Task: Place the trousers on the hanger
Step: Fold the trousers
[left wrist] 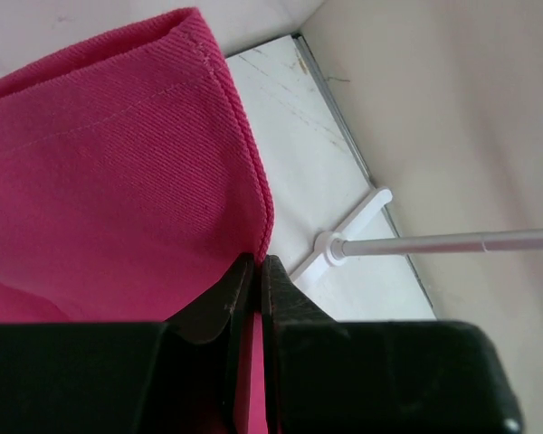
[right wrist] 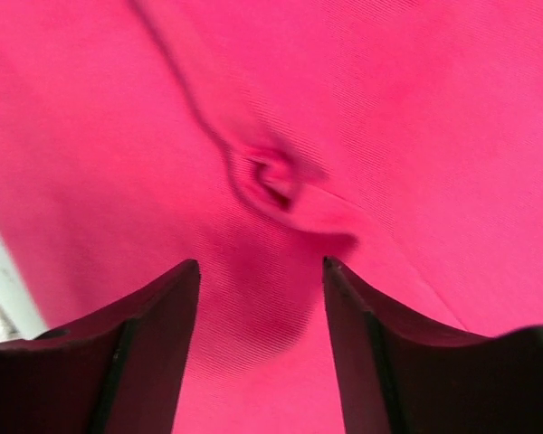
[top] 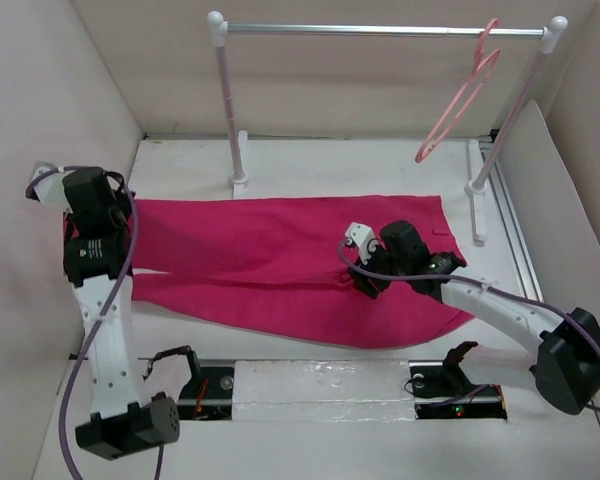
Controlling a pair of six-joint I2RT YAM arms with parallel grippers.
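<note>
The magenta-pink trousers (top: 280, 250) lie flat across the table, legs pointing left, waist to the right. My left gripper (top: 108, 232) is shut on the hem end of a trouser leg (left wrist: 118, 181) and lifts it well clear of the table; cloth shows between its fingers in the left wrist view (left wrist: 256, 271). My right gripper (top: 365, 282) is open, just above the crotch fold (right wrist: 276, 181), with its fingers either side of the cloth. The pale-pink hanger (top: 460, 100) hangs by its hook from the right end of the rail, empty and apart from both grippers.
The white-and-silver garment rail (top: 380, 30) stands at the back on two posts (top: 230, 110); its left foot shows in the left wrist view (left wrist: 344, 242). White walls close in on the left, right and back. Cable boxes (top: 200, 390) sit at the near edge.
</note>
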